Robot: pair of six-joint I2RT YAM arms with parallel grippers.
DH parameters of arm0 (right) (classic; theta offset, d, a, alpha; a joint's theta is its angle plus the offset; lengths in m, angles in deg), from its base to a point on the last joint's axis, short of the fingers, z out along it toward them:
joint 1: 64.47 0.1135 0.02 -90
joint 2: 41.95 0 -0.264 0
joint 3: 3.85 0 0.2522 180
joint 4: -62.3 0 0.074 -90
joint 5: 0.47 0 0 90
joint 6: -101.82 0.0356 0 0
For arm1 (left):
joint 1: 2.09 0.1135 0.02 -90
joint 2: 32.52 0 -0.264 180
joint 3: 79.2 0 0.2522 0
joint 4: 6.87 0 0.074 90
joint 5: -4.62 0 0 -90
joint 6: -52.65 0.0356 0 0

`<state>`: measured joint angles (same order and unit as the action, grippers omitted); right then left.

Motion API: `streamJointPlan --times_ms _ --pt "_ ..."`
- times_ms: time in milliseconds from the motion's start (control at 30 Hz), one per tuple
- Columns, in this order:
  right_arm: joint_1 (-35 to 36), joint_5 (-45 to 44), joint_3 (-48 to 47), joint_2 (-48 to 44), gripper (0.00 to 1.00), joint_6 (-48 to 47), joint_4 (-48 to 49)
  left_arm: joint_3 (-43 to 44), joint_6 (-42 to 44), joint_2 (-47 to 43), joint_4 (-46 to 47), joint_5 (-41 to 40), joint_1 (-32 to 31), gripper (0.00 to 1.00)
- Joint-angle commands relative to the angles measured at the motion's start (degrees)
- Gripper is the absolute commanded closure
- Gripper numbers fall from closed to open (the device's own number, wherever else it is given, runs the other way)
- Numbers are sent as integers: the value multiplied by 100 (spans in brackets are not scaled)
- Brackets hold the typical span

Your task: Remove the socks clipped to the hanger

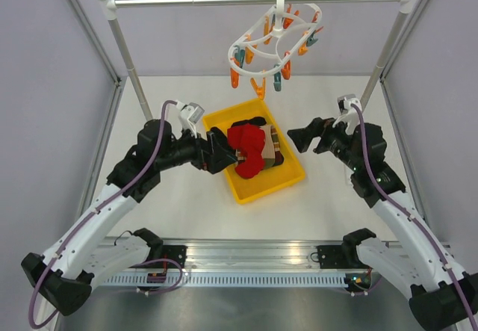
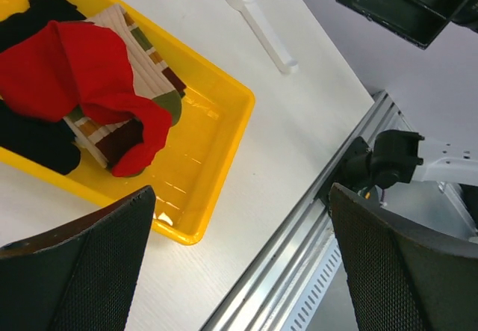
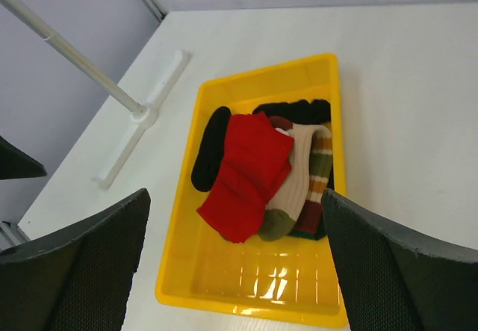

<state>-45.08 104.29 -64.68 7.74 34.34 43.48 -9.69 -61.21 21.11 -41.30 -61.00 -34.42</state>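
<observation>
Entry, overhead view read left to right. The left gripper (image 1: 218, 150) is held high above the left rim of the yellow tray (image 1: 261, 187), tips over that rim. Its 2 fingers (image 2: 82, 271) are spread wide in the left wrist view, with nothing clamped between them. The tray is set at an angle on the white table (image 1: 187, 204), between the 2 arms. The socks (image 1: 250, 152) are heaped in the tray's far half. 1 red sock (image 3: 246, 170) is draped on top, and 1 black sock (image 3: 210, 148) is laid along the wall beside it. 1 cream sock with brown and green stripes (image 3: 302, 178) is partly covered by the red one. A further dark piece is seen at the far end; its count cannot be told. The near half of the tray floor is seen bare and glossy. Above and behind the tray, the hanger (image 1: 279, 19) is hooked on the metal rail (image 1: 224, 0) right of its middle, tilted. Its orange and teal clips (image 1: 258, 86) are dangling free. The right gripper (image 1: 297, 138) is held just right of the tray, apart from it and pointed toward it. Its fingers (image 3: 75, 271) are parted wide in the right wrist view, and nothing is held between them.
</observation>
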Motion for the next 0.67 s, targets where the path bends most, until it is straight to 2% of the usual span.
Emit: streamJointPlan --times_ms 0,267,633 --pt "11 -693 268 -477 2 384 -311 -37 636 -133 -447 -442 8 0" --pt "20 -1563 497 -452 2 394 -786 -389 768 -168 -385 -733 8 0" --pt "20 -1485 646 -662 2 411 -391 -459 839 -291 -377 -970 17 0"
